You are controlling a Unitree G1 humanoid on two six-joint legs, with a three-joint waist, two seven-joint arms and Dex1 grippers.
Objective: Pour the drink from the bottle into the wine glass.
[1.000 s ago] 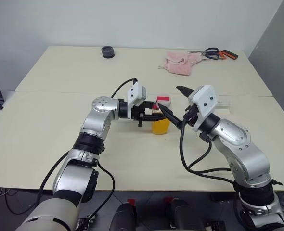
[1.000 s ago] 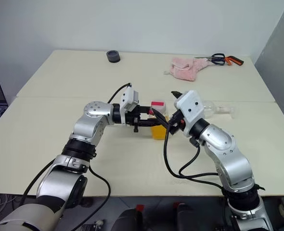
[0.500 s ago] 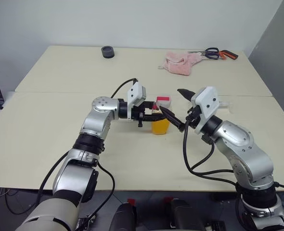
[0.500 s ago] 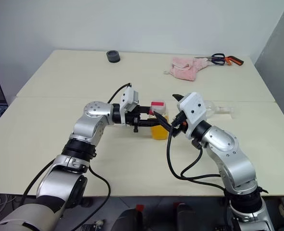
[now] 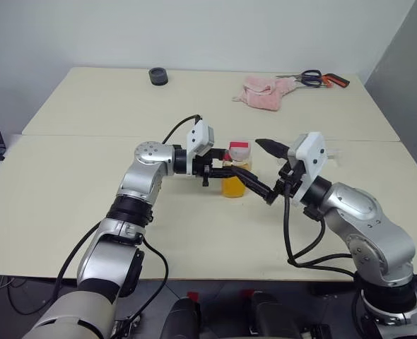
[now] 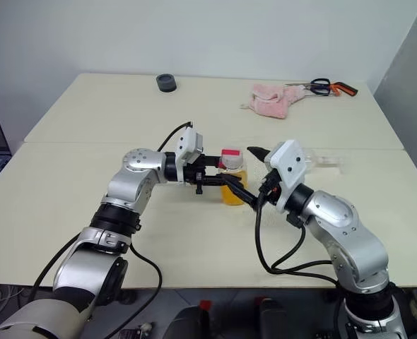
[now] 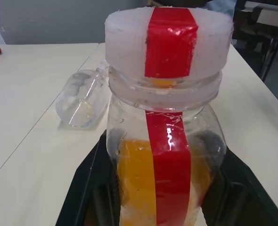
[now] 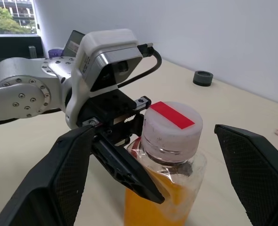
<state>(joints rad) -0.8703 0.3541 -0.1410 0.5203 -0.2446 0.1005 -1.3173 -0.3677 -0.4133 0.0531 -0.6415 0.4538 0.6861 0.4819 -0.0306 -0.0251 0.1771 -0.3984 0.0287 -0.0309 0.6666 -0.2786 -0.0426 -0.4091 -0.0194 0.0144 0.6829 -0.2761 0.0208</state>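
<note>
Plainly, the left gripper point(image 5: 219, 169) had its two black fingers clamped on the body of the bottle point(image 5: 236, 176), which stood upright on the table point(image 5: 88, 205) near the middle, its pale cap point(image 8: 172, 124) with the red strip in place and the drink point(image 7: 136, 181) filling the lower part; the right gripper point(image 5: 266, 171) hung just to the right of the bottle with its jaws spread wide and holding nothing, one finger up beside the cap and the other reaching low toward the bottle's near right side; from the right wrist view the cap sat between those two fingers but apart from both. By my reckoning the step in hand was the uncapping, the left steadying the bottle while the right lined up on the cap; the next move called for the right jaws to come in level around the cap, close and twist; nothing could be poured before that. The wine glass point(image 7: 81, 99) lay on its side on the table to the right, beyond the right arm, so it would want standing up first; the right forearm was between it and the bottle. Far off lay a pink cloth point(image 5: 266, 92), scissors point(image 5: 320, 78) and a small dark ring point(image 5: 158, 75), all well clear.
</note>
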